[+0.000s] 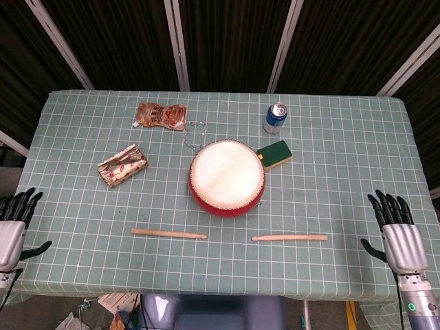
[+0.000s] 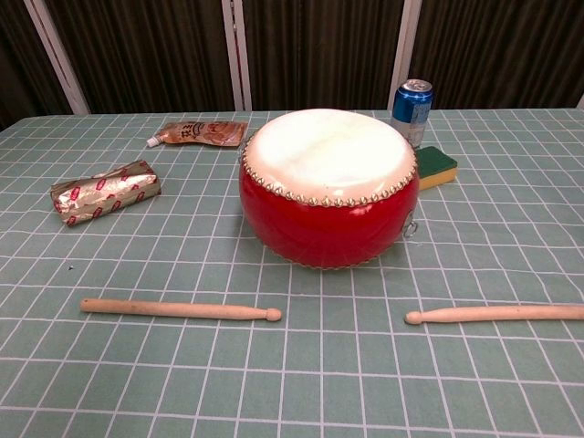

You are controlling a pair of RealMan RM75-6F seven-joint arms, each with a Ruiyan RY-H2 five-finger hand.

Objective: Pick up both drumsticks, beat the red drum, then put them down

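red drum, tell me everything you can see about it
The drum is low and round, with a glossy red shell and a pale, skin-like head fixed by a ring of studs around its rim. A small metal ring hangs at its side. It stands upright on the checked tablecloth near the table's middle, head up. Neither hand touches it; two drumsticks lie in front, apart from it. A green sponge sits close behind it.

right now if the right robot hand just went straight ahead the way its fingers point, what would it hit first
Probably nothing. The right robot hand points up the table's right edge, over bare tablecloth. The right drumstick, sponge and can all lie well to its left. Height is unclear.
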